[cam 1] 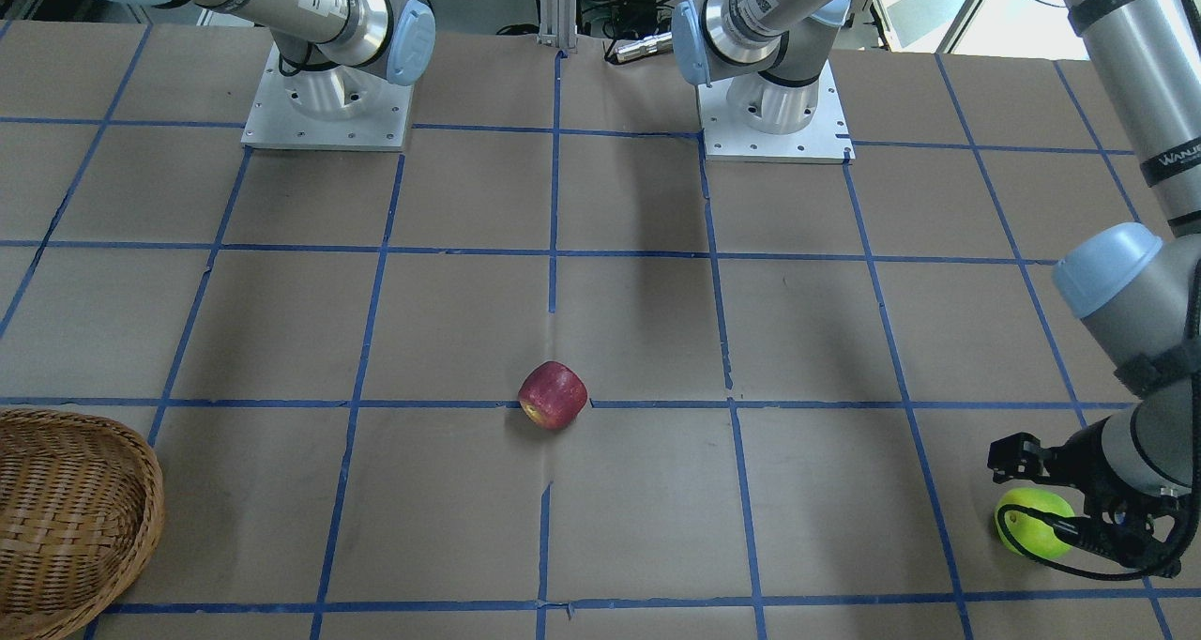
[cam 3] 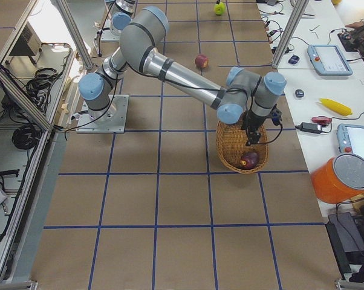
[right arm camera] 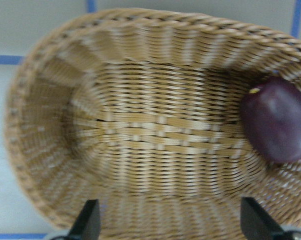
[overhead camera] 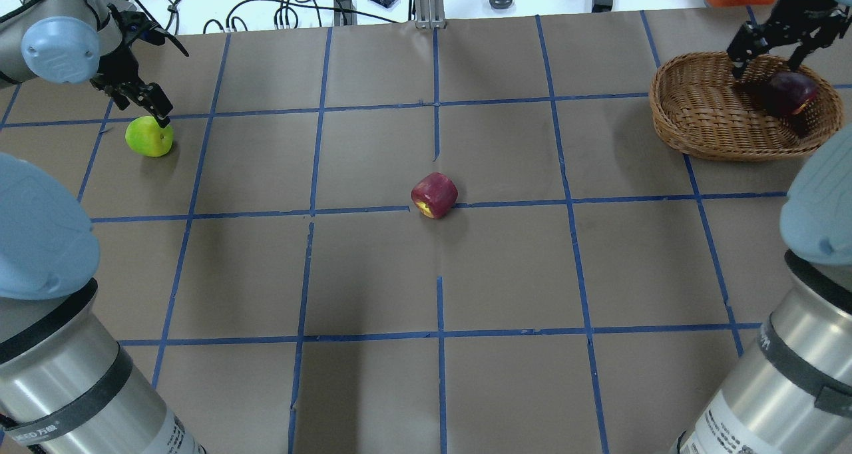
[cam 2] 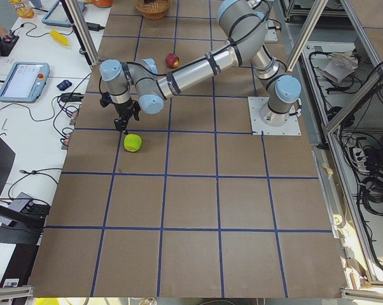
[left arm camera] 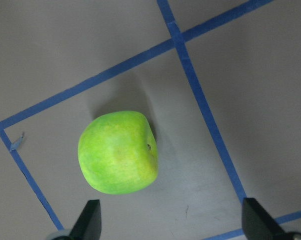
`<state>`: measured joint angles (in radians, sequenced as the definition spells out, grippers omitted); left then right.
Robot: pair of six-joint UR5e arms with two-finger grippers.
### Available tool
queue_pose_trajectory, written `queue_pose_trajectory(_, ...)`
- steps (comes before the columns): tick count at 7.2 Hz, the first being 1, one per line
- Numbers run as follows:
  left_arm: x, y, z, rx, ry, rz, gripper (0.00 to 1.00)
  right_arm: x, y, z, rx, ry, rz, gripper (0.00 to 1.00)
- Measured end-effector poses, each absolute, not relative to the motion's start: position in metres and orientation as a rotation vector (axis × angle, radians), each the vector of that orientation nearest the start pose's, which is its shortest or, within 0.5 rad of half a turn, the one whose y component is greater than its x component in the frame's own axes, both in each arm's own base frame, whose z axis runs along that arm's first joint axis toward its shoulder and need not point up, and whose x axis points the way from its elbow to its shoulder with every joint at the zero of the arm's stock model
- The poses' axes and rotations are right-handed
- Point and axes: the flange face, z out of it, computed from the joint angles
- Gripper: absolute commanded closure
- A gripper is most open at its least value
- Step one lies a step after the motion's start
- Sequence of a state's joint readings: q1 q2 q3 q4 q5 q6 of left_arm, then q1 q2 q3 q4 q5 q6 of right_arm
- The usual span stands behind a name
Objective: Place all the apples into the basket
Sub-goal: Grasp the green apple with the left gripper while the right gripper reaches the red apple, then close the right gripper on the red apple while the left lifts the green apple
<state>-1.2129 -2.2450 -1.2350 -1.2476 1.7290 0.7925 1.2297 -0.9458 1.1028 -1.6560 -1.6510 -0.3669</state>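
Red apple (overhead camera: 434, 195): on the table (overhead camera: 373, 274), about its middle, lying across a line of the blue tape (overhead camera: 439, 334) grid. A yellowish patch shows low on the side toward the robot (it is well apart from both grippers and from the basket).
Green apple (left arm camera: 118, 152): farther out, toward the robot's left side, on the brown paper inside a taped square and near a tape line. Its dimple faces sideways in the wrist view.
Left gripper (left arm camera: 173, 222): poised over the green apple with its fingers spread wide, gripping nothing. In the overhead view one fingertip sits right at the apple's top (touching or not, I cannot tell).
Basket (overhead camera: 692, 121): far out on the robot's right, a light-brown woven wicker one, resting on the table.
Purple apple (right arm camera: 280, 120): inside the basket, against the wall at one end (dark and glossy, with a small pale fleck near its top).
Right gripper (right arm camera: 171, 222): above the basket's inside, fingers spread apart and holding nothing, clear of the purple apple.
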Motion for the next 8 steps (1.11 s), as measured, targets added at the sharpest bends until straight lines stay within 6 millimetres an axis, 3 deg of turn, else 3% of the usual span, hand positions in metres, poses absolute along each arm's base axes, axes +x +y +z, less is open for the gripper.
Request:
queue_pose_trajectory(2, 0.179, -0.730, 0.243, 0.653, 2.959, 0.172, 0.04, 0.032, -0.719, 0.363, 0.175, 3.090, 0.194, 0.00)
queue_pose_trajectory(4, 0.187, -0.730, 0.230, 0.642, 3.008, 0.155, 0.04, 0.181, -0.696, 0.349, 0.488, 3.022, 0.278, 0.06)
queue_pose_trajectory(5, 0.186, -0.730, 0.226, 0.639, 3.042, 0.134, 0.04, 0.236, -0.680, 0.334, 0.648, 2.963, 0.323, 0.06)
queue_pose_trajectory(6, 0.186, -0.730, 0.223, 0.638, 3.059, 0.124, 0.10, 0.280, -0.663, 0.315, 0.774, 2.891, 0.357, 0.05)
queue_pose_trajectory(8, 0.187, -0.732, 0.216, 0.646, 3.062, 0.133, 0.10, 0.331, -0.632, 0.271, 0.842, 2.836, 0.361, 0.00)
